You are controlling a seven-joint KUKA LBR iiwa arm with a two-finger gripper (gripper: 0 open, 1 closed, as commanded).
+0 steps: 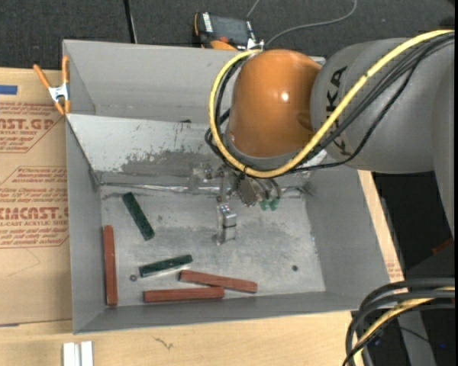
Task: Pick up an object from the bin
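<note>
Over bin [290, 235] floor middle, pincer [227, 231]

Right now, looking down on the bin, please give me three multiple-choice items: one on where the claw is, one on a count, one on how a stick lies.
1. Where is the claw?
A. against the back wall
B. over bare floor near the middle of the bin
C. outside it

2. How many dark green sticks lie there?
A. one
B. two
C. four

3. How does the red-brown stick by the left wall lie?
A. upright on end
B. across a green one
C. flat, along the wall

Answers:
1 B: grey floor lies under it.
2 B: a second one lies lower.
3 C: its whole length rests beside the wall.
</note>
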